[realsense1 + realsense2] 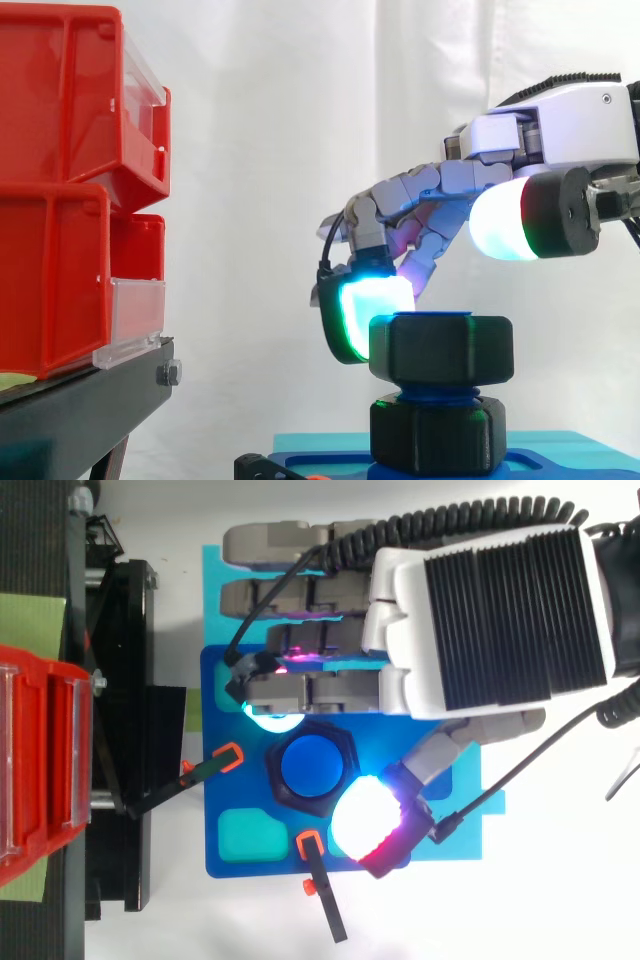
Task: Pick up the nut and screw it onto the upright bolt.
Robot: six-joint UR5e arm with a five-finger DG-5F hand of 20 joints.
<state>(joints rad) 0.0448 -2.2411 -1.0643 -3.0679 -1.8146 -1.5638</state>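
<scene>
1. You had a white curtain (300, 120) behind the work. Stacked red plastic bins (60, 200) stood on a black stand (80, 410) at the left, well apart from it.
2. The black hexagonal plastic nut (441, 348) sat level on top of the upright blue threaded bolt (430, 391). Below it, a second black hexagonal collar (437, 435) sat at the bolt's foot, on the blue base plate (215, 800).
3. You could expect that nut to be light and stiff, with smooth flats and corners that give purchase. Opposite flats looked the best hold. Keeping it level mattered, because a tilted plastic thread would likely cross.
4. The robot hand (500, 610) was spread over the nut and clasped nothing. One cyan fingertip (372, 305) lay against the nut's left flank, while the white-glowing thumb pad (500, 222) stood above it, apart.
</scene>
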